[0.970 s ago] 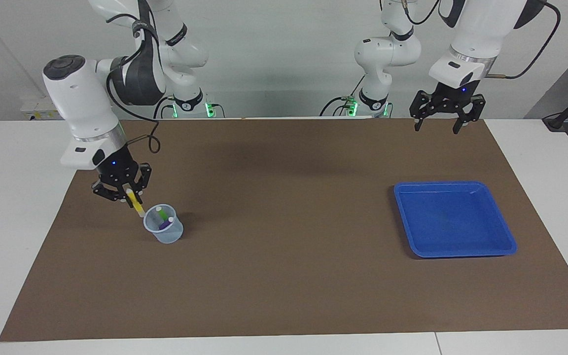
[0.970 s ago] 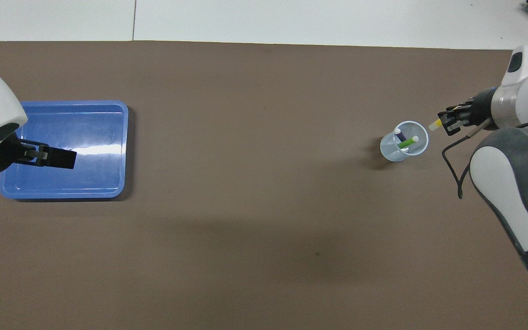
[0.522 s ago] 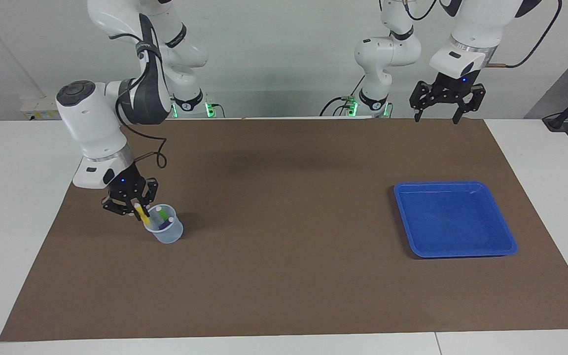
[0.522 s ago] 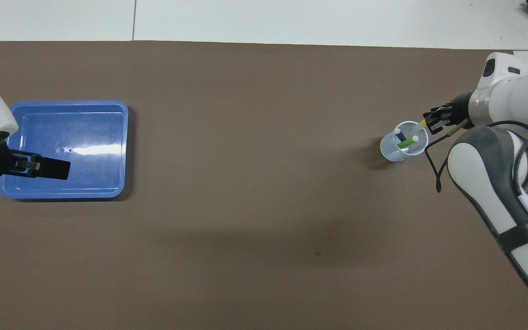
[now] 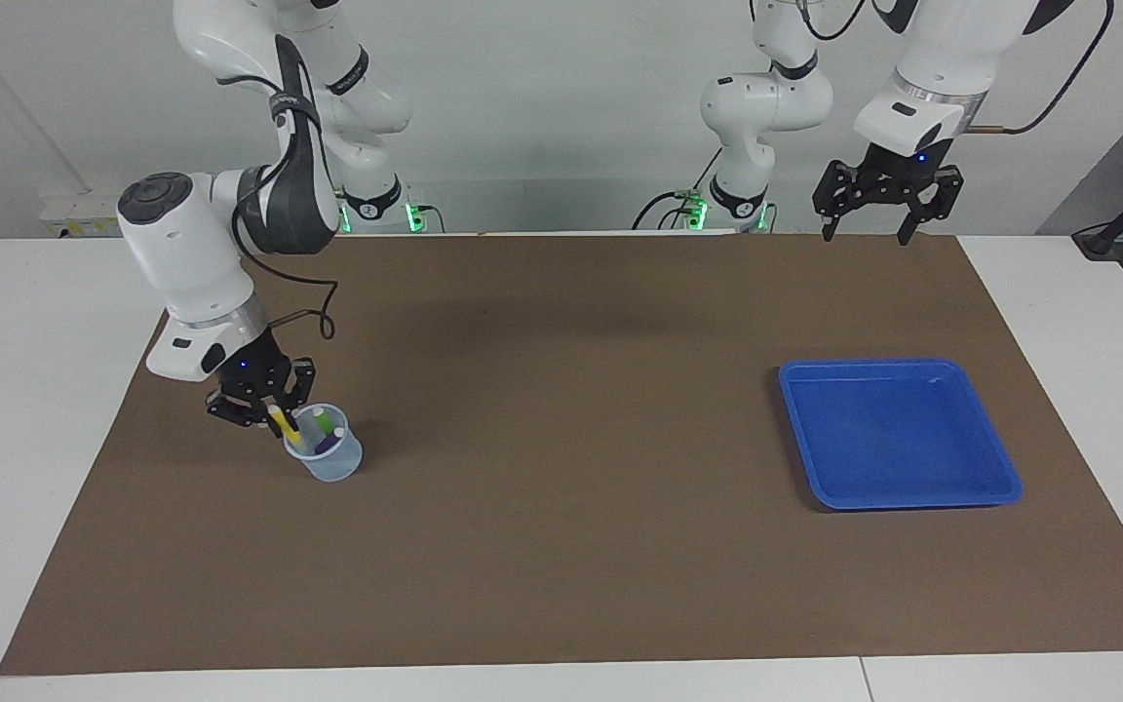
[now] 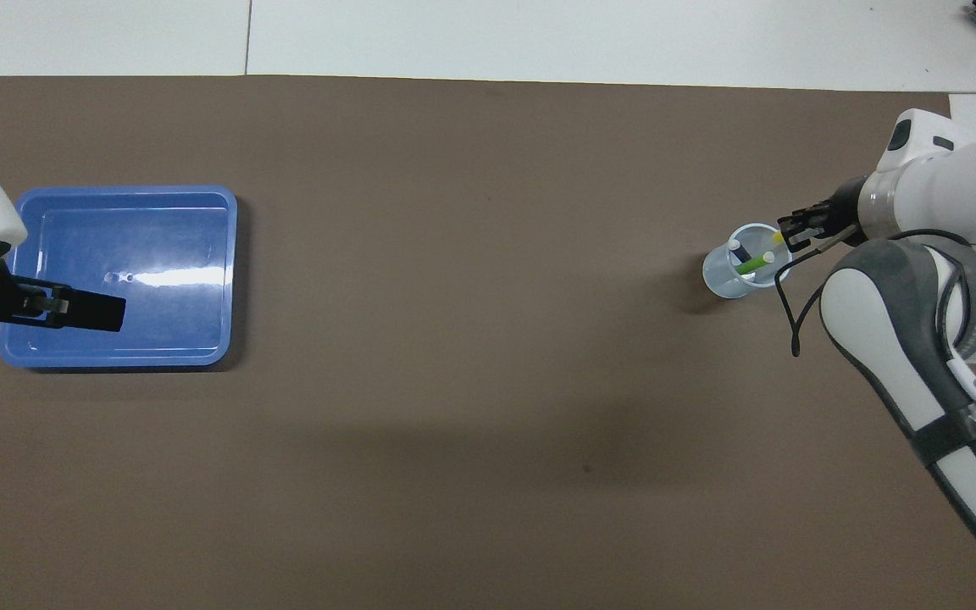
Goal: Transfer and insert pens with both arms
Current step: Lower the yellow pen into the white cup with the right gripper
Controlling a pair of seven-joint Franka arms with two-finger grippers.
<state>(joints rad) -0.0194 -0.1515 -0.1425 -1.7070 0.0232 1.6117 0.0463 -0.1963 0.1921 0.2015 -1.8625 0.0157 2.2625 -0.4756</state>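
Note:
A clear plastic cup (image 5: 328,458) (image 6: 744,261) stands on the brown mat toward the right arm's end of the table. A green pen (image 5: 325,424) (image 6: 753,263) and a purple pen (image 5: 329,442) (image 6: 740,254) lean inside it, pale ends up. My right gripper (image 5: 269,409) (image 6: 795,229) hangs at the cup's rim, shut on the yellow pen (image 5: 282,425) (image 6: 779,240), which slants down with its lower end in the cup. My left gripper (image 5: 880,203) (image 6: 73,307) hangs open and empty, high over the blue tray.
A blue tray (image 5: 898,432) (image 6: 119,277) with nothing in it lies toward the left arm's end of the table. The brown mat (image 5: 561,526) covers most of the white table. Two small arm bases with green lights (image 5: 381,210) stand at the robots' edge.
My right gripper has come down and toward the cup, bringing the yellow pen's lower end from outside the rim into the cup. My left gripper has hardly moved.

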